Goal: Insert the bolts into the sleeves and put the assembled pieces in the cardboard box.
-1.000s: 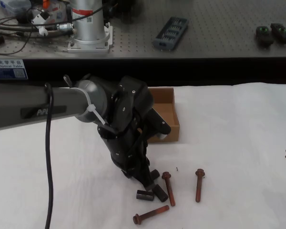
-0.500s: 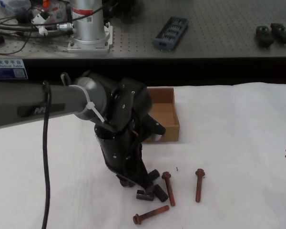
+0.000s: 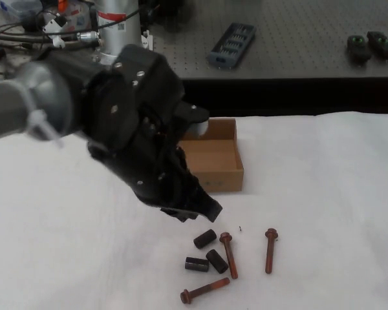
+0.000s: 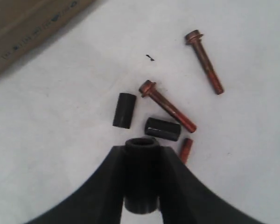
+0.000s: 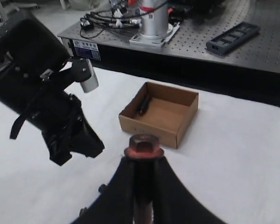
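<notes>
My left gripper is shut on a black sleeve, held upright above the cloth. In the high view this gripper hangs over the loose parts. Below it lie black sleeves and rusty bolts. The left wrist view shows two of those sleeves and two whole bolts. My right gripper is shut on a bolt, head up. The cardboard box holds one assembled piece.
The left arm's bulky wrist partly covers the cardboard box in the high view. A metal bench with a post, cables and a blue tray runs along the far side. White cloth lies open to the right.
The left arm has risen from the pile of sleeves, carrying a sleeve. The sleeves on the cloth are now uncovered.
</notes>
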### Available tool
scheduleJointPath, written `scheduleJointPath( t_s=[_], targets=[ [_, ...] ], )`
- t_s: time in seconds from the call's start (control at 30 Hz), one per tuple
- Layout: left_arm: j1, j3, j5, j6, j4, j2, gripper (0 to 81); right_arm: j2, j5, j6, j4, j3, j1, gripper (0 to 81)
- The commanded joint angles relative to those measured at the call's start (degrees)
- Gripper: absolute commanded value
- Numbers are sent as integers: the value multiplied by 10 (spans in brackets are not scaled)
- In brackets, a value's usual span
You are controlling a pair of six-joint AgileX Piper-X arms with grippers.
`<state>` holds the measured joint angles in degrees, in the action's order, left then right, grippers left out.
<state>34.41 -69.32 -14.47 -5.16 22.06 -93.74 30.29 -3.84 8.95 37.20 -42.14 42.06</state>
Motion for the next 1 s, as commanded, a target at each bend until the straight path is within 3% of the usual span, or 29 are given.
scheduleJointPath(
  t_s=[0.0, 0.3, 0.47, 0.77, 0.97],
  targets=[
    [4, 69, -34, 58, -79, 69, 6, -3, 13, -11, -30, 12, -2, 36],
    [4, 241, -129, 79, -221, 248, 6, -3, 122, 12, -261, 115, -2, 36],
    [19, 322, -186, 99, -337, 339, 6, 11, 219, 40, -405, 154, -2, 36],
    [115, 400, -185, 99, -432, 392, 6, 76, 340, 39, -517, 167, 1, 36],
    [147, 407, -131, 99, -461, 392, 6, 106, 366, 60, -536, 169, 1, 36]
  ],
)
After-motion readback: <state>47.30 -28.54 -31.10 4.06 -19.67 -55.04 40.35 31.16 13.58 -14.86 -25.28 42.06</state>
